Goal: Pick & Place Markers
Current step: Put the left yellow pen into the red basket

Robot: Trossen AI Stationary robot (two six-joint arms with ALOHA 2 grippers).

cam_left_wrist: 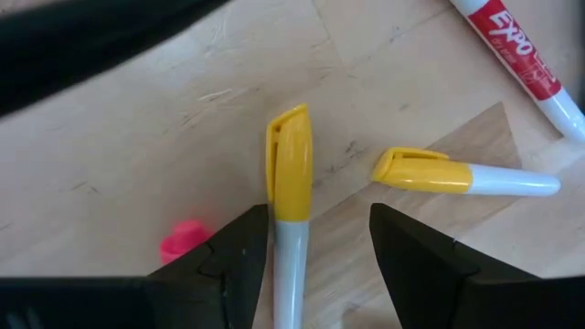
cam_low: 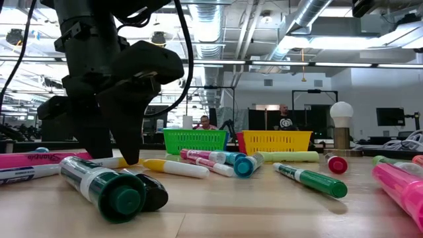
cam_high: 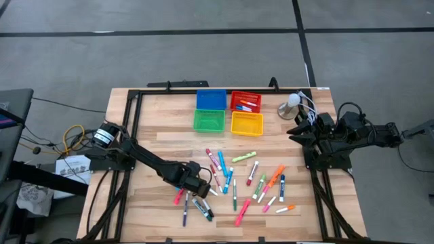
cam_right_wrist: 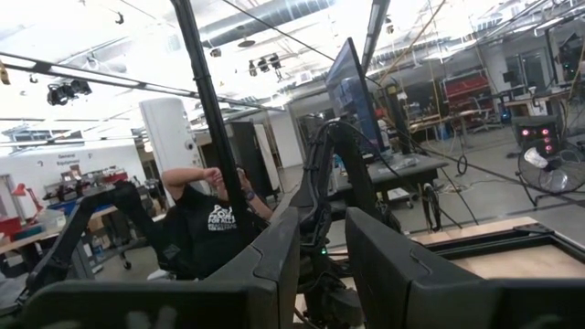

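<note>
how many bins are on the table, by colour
blue bin: 1
red bin: 1
green bin: 1
yellow bin: 1
total: 4 bins, set two by two at the far side of the table; only the red one shows markers inside.

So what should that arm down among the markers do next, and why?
Probably close the left gripper. In the left wrist view its two fingers stand apart on either side of a yellow-capped marker lying on the table, so the pen already sits between them. Closing should grip it, ready to lift. The right gripper waits at the table's right edge.
</note>
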